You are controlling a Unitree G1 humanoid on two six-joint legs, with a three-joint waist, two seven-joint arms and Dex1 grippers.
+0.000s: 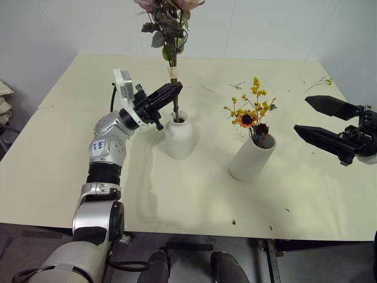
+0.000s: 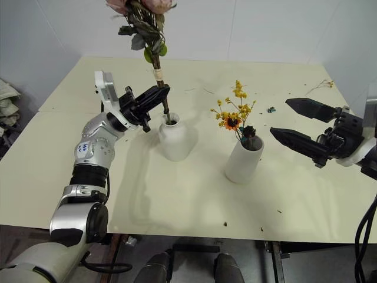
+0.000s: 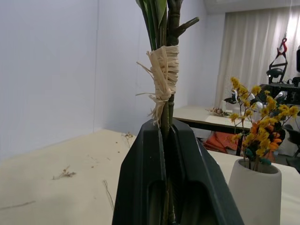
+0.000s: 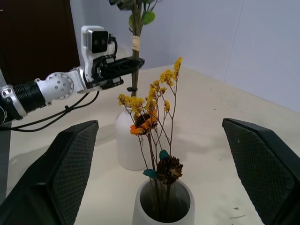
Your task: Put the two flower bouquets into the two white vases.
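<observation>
- Left claw (image 1: pixel 171 91): closed on the stems of the rose bouquet (image 1: pixel 168 23), gripping just below the raffia binding (image 3: pixel 164 75). The two black fingers (image 3: pixel 140 187) press against the stems from either side.
- Rose bouquet: held upright, pink heads at the top edge of the head views, green leaves beneath them. Its stem ends are inside the narrow neck of the bottle vase (image 1: pixel 179 137).
- Bottle vase: matte white, rounded body, standing upright on the surface (image 1: pixel 306 200) directly below the left claw.
- Yellow bouquet (image 1: pixel 253 109): seated in the cylinder vase (image 1: pixel 252 158), thin stems rising from the mouth, with an orange bloom and a dark seed head low among the small yellow blossoms.
- Cylinder vase: white, wide-mouthed, leaning slightly in the head views, to the right of the bottle vase and apart from it.
- Right claw (image 1: pixel 324 121): open wide, empty, held in the air to the right of the cylinder vase, clear of it.
- Surface: pale cream, carrying loose twig scraps (image 1: pixel 321 81) near the far right corner.
</observation>
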